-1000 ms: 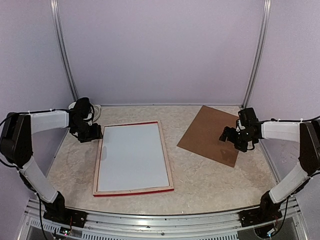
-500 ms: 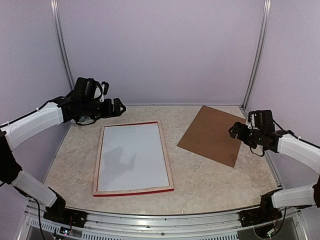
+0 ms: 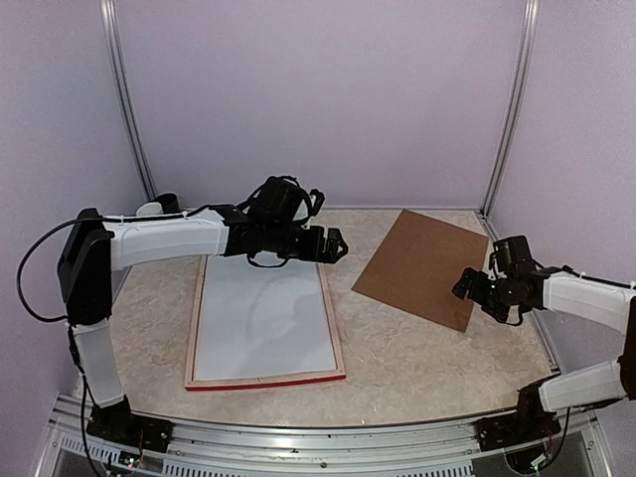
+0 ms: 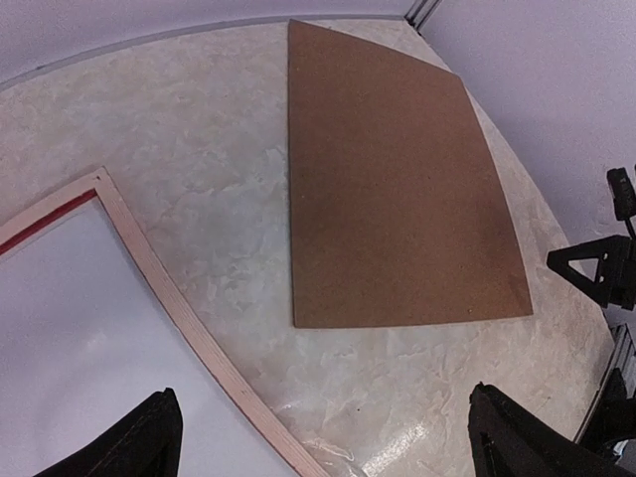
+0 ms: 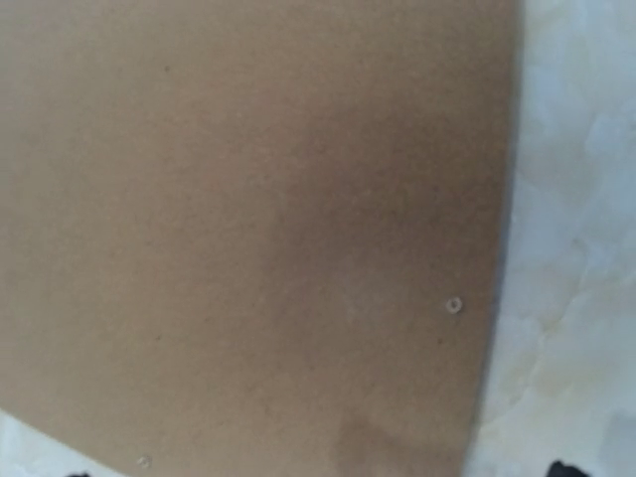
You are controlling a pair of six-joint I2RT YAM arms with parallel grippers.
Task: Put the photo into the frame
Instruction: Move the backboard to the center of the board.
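The frame [image 3: 334, 323] lies flat at the left middle of the table, pale wood rails up and a red strip along its near edge; one far corner shows in the left wrist view [image 4: 164, 283]. A plain white sheet [image 3: 263, 313] fills its opening. The photo's sunset print is hidden in every view. My left gripper [image 3: 334, 245] hangs open above the frame's far right corner [image 4: 328, 447], holding nothing. My right gripper [image 3: 473, 289] stands open low over the near right part of the brown backing board [image 3: 417, 260], and only its tips show at the bottom edge [image 5: 318, 473].
The backing board [image 4: 397, 179] [image 5: 248, 229] lies flat at the back right, close to the right wall. A small white thing [image 3: 149, 209] sits in the back left corner. Purple walls and metal posts [image 3: 507, 109] close in the table.
My left arm rose from the frame's left rail and swung right to the frame's far right corner, its jaws opening. My right gripper shifted slightly toward the board's near right edge.
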